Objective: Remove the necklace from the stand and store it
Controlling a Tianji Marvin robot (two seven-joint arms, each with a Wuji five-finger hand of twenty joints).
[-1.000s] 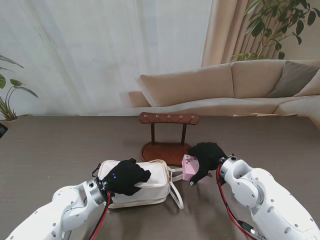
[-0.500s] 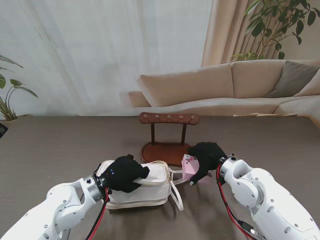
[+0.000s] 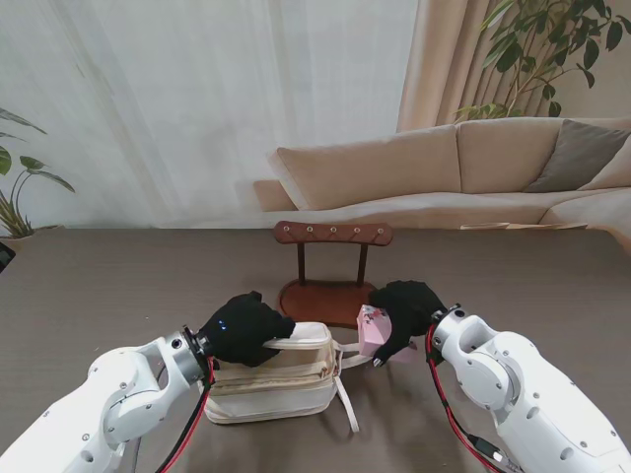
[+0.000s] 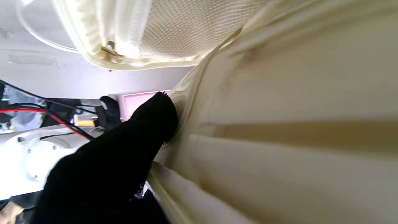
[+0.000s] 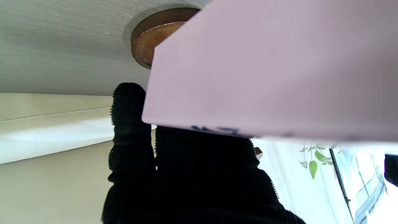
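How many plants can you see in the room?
2. One leafy plant is at the far left edge, beyond the table. The other plant stands at the far right, behind the sofa. More may be hidden outside the view.

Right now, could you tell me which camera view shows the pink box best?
The stand view: the pink box shows partly beside the right hand, next to the bag. The right wrist view shows only one blank face close up; the left wrist view shows a distant sliver.
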